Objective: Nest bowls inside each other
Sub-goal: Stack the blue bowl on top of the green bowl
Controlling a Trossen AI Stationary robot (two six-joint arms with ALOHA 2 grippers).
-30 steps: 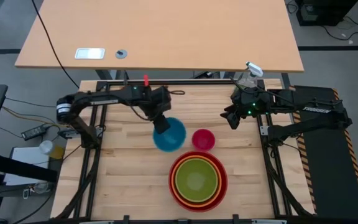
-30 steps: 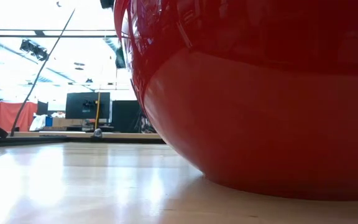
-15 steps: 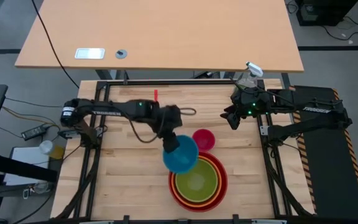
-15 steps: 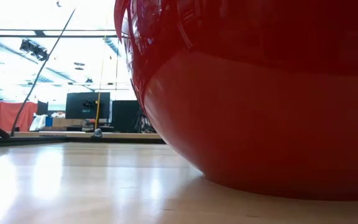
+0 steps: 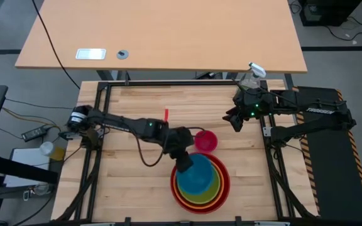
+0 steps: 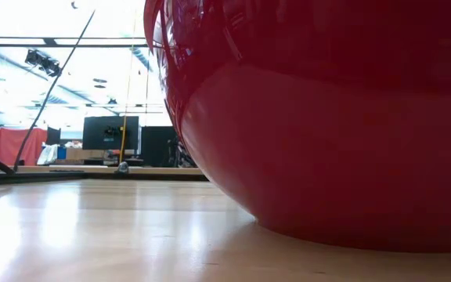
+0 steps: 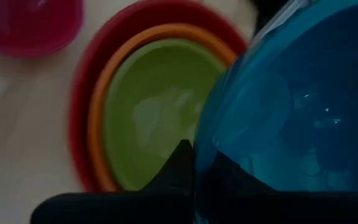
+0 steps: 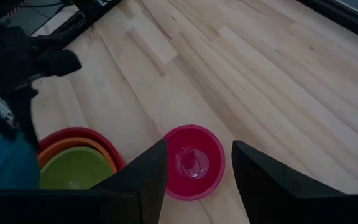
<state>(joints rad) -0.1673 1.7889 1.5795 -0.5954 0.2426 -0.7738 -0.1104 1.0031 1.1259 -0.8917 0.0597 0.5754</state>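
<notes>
Over lime green bowl in red-orange stack, blue bowl gripped at rim by left gripper. Release needed next. Magenta-pink bowl left beside stack; right gripper parked, fingers spread, empty.

Two dark jointed arms — black cabling, white lettering, green light

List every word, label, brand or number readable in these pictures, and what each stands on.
"TROSSEN", white letters on the right arm: small, barely readable.
White lettering on the left arm: too small to read.
White label on the desk beyond the table: too small to read.
No text shows on the bowls.
</notes>
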